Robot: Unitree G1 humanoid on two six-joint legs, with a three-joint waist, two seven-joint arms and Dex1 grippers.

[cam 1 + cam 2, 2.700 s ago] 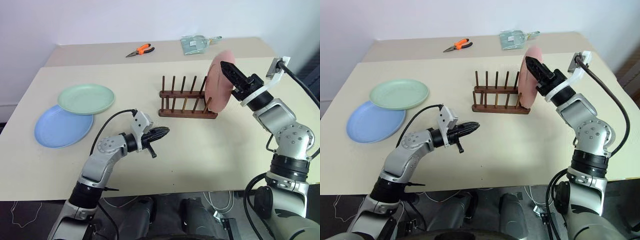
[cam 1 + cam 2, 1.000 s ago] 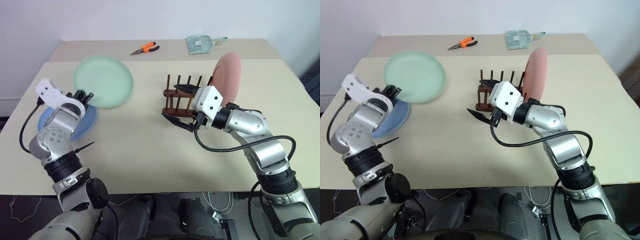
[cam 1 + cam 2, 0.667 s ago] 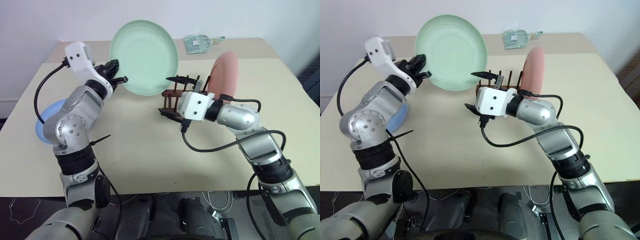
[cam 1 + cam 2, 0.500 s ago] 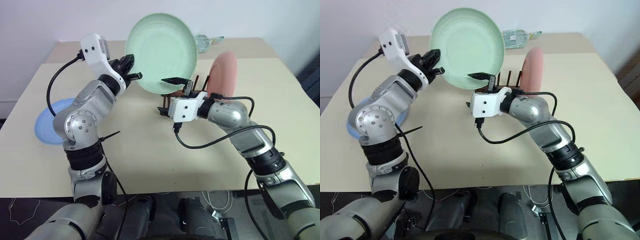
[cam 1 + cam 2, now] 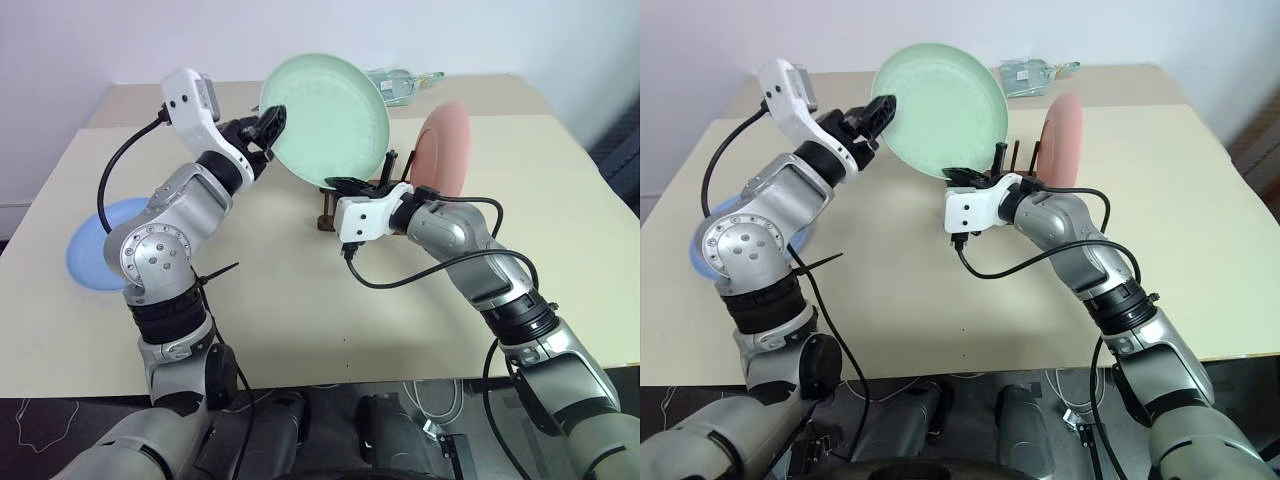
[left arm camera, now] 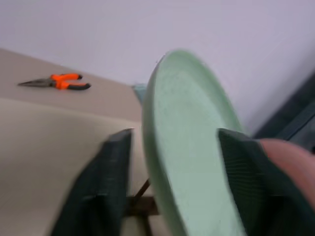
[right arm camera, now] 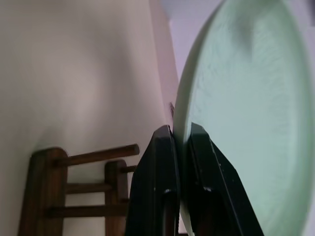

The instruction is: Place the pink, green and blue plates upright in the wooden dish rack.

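Observation:
The pale green plate (image 5: 330,118) hangs upright in the air over the left end of the wooden dish rack (image 7: 44,196). My right gripper (image 5: 352,184) is shut on its lower rim, which the right wrist view shows pinched between the two fingers (image 7: 162,167). At the plate's left edge my left gripper (image 5: 274,123) stands open, its fingers (image 6: 115,167) straddling the rim with a gap. The pink plate (image 5: 447,150) stands upright at the rack's right end. On the table at the far left lies the blue plate (image 5: 90,250), flat.
A clear plastic bag (image 5: 1035,75) lies at the back of the table, and orange-handled pliers (image 6: 54,82) lie on the back table. My right forearm and its cable cross in front of the rack.
My left gripper lifted the green plate off the blue one and carried it right, over the rack. The right gripper shut on its lower rim, and the left fingers then opened.

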